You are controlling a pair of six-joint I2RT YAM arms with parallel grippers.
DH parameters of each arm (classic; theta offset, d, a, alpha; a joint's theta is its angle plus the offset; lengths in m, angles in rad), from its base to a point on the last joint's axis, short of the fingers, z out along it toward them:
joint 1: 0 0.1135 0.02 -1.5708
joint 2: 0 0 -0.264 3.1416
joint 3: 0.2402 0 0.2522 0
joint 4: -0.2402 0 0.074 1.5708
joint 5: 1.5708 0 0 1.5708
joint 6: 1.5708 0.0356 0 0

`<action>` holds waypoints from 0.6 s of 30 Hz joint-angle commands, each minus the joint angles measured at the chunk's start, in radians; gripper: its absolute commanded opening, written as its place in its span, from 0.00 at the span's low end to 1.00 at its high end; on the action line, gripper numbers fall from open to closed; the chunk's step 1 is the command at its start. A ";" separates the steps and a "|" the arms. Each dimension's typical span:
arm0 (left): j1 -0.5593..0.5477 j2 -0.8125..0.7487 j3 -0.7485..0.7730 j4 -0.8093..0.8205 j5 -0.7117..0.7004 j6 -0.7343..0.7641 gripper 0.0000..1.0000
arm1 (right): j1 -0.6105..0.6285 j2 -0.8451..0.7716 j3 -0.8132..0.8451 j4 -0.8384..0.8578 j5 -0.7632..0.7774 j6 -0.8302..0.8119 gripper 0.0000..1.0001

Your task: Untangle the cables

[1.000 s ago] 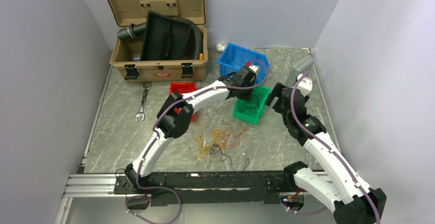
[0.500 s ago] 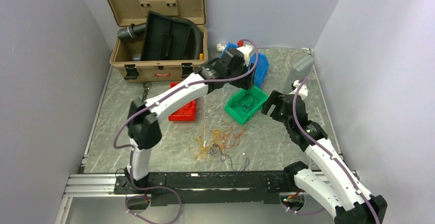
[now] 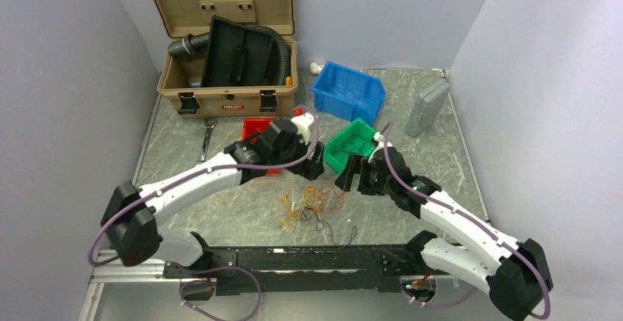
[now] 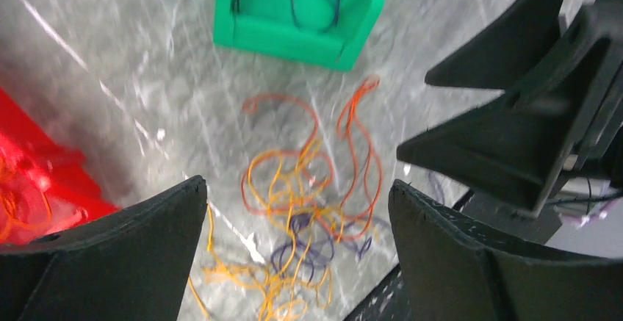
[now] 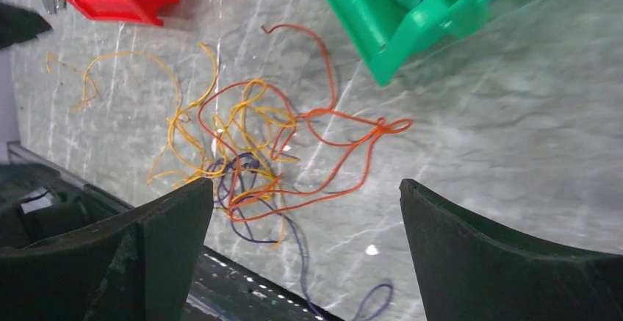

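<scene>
The cables (image 3: 312, 205) lie as a loose tangle of thin orange, yellow and dark purple wires on the marble tabletop near the front rail. My left gripper (image 3: 314, 168) hangs open just behind the tangle. In the left wrist view the cables (image 4: 308, 211) show on the table between its spread fingers, with nothing held by the left gripper (image 4: 295, 185). To the tangle's right my right gripper (image 3: 351, 179) is open too. In its wrist view the cables (image 5: 250, 152) sit between the spread fingers, and the right gripper (image 5: 305, 183) is empty.
A green bin (image 3: 334, 158) holding dark wires stands just behind both grippers, green bin (image 4: 294, 38), green bin (image 5: 367, 12). A red bin (image 3: 253, 124) is partly hidden by the left arm. Blue bin (image 3: 349, 89), tan case (image 3: 220, 42), wrench (image 3: 206, 136) and grey box (image 3: 426, 108) lie further back.
The left arm swung back from over the bins to just behind the tangle, and its jaws opened wide. The right arm moved left and nearer, toward the tangle.
</scene>
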 commanded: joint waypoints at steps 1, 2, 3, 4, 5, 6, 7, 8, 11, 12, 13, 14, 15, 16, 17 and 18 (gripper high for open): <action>0.001 -0.164 -0.187 0.195 0.023 -0.052 0.96 | 0.086 0.056 -0.038 0.154 0.095 0.216 1.00; 0.001 -0.201 -0.228 0.214 0.018 -0.057 0.97 | 0.094 0.068 -0.047 0.173 0.128 0.260 1.00; 0.001 -0.236 -0.262 0.226 0.009 -0.061 0.97 | 0.097 0.080 -0.059 0.186 0.155 0.297 1.00; 0.001 -0.280 -0.304 0.234 -0.004 -0.064 0.97 | 0.097 0.089 -0.068 0.190 0.184 0.352 1.00; 0.000 -0.316 -0.322 0.239 -0.018 -0.067 0.97 | 0.098 0.098 -0.077 0.196 0.211 0.376 1.00; 0.001 -0.351 -0.359 0.244 -0.031 -0.068 0.97 | 0.099 0.108 -0.089 0.212 0.231 0.406 1.00; 0.001 -0.383 -0.382 0.247 -0.045 -0.066 0.97 | 0.099 0.121 -0.097 0.219 0.252 0.453 1.00; 0.002 -0.416 -0.401 0.243 -0.061 -0.066 0.97 | 0.100 0.140 -0.099 0.214 0.278 0.490 1.00; 0.002 -0.509 -0.445 0.222 -0.103 -0.067 0.97 | 0.099 0.238 -0.051 0.168 0.318 0.525 0.99; 0.003 -0.535 -0.450 0.203 -0.121 -0.069 0.97 | 0.102 0.268 -0.032 0.159 0.319 0.523 0.99; 0.003 -0.559 -0.452 0.180 -0.135 -0.071 0.97 | 0.108 0.296 -0.015 0.160 0.321 0.520 0.99; 0.003 -0.581 -0.452 0.158 -0.155 -0.074 0.97 | 0.113 0.318 0.000 0.159 0.327 0.524 0.98; 0.003 -0.602 -0.451 0.132 -0.172 -0.076 0.97 | 0.125 0.336 0.007 0.165 0.332 0.528 0.97; 0.002 -0.623 -0.449 0.109 -0.190 -0.077 0.97 | 0.135 0.355 0.015 0.168 0.344 0.534 0.96; 0.002 -0.647 -0.449 0.090 -0.204 -0.077 0.97 | 0.144 0.372 0.023 0.158 0.359 0.546 0.93; 0.003 -0.670 -0.449 0.072 -0.221 -0.076 0.98 | 0.153 0.390 0.029 0.151 0.374 0.553 0.91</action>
